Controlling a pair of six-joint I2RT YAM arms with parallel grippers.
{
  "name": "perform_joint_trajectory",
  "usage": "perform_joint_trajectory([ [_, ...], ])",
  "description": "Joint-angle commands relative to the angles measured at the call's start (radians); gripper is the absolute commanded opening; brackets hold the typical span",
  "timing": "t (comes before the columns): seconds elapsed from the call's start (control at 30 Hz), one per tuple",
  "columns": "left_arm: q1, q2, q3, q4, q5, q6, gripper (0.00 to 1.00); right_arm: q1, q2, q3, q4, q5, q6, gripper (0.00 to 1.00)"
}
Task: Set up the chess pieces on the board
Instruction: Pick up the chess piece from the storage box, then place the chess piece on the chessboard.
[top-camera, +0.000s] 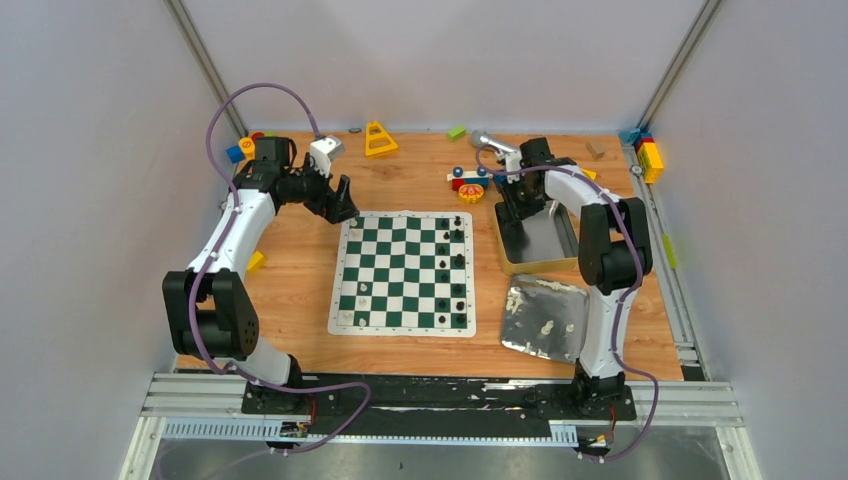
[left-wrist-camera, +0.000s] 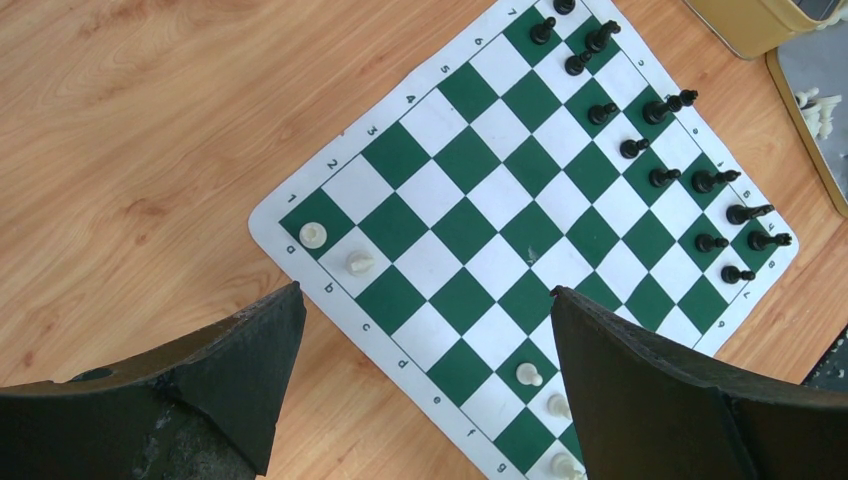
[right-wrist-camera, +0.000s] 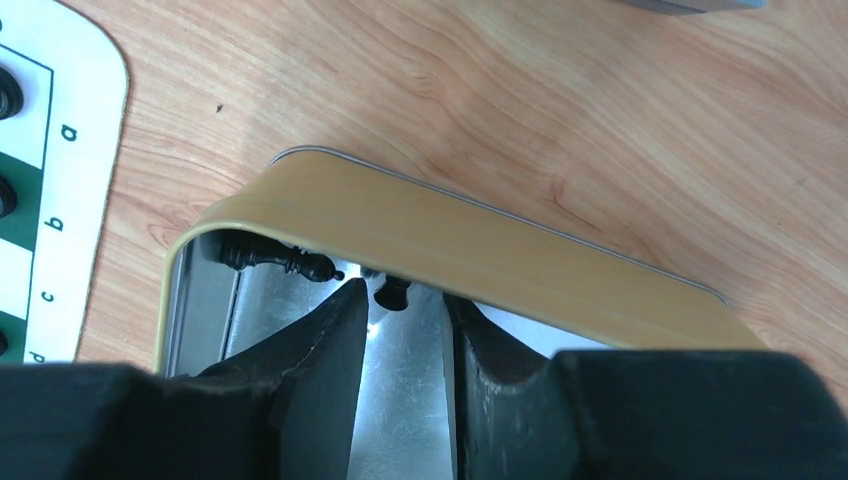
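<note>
Right wrist: black piece lies flat, head toward parted right pincer; left pincer spread.

We are seeing the board lying in the middle of the table, chess pieces standing along its right side, and a few on its left. A tin is sitting right of it, a lid lying nearer, and toys lying far.

It was a robot test lab, not a home: plain pale walls boxed in a wooden counter beneath the fingers, aluminium rails ran along its near edge well behind them, and two cabled arms were bolted there.
</note>
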Motion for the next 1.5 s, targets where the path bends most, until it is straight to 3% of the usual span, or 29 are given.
perform_joint_trajectory([
  [0.0, 0.007, -0.030, 0.010, 0.013, 0.018, 0.017, 1.00, -0.001, 0.031, 0.051, 0.036, -0.014, 0.024, 0.32],
  [0.37, 0.007, -0.031, 0.010, 0.015, 0.030, 0.019, 1.00, 0.000, -0.034, 0.007, 0.015, -0.003, -0.012, 0.04],
  [0.67, 0.007, -0.041, -0.005, 0.056, 0.110, 0.028, 1.00, -0.002, -0.198, -0.020, -0.090, -0.057, -0.155, 0.00],
  [0.93, -0.069, -0.008, 0.052, 0.068, 0.242, 0.048, 0.96, 0.068, -0.304, 0.076, -0.343, -0.515, -0.303, 0.00],
  [1.2, -0.230, -0.001, 0.096, 0.149, 0.390, 0.103, 0.93, 0.230, -0.255, 0.197, -0.414, -0.783, -0.310, 0.00],
  [1.47, -0.319, 0.007, 0.117, 0.096, 0.474, 0.282, 0.81, 0.251, -0.153, 0.367, -0.526, -0.944, -0.311, 0.00],
])
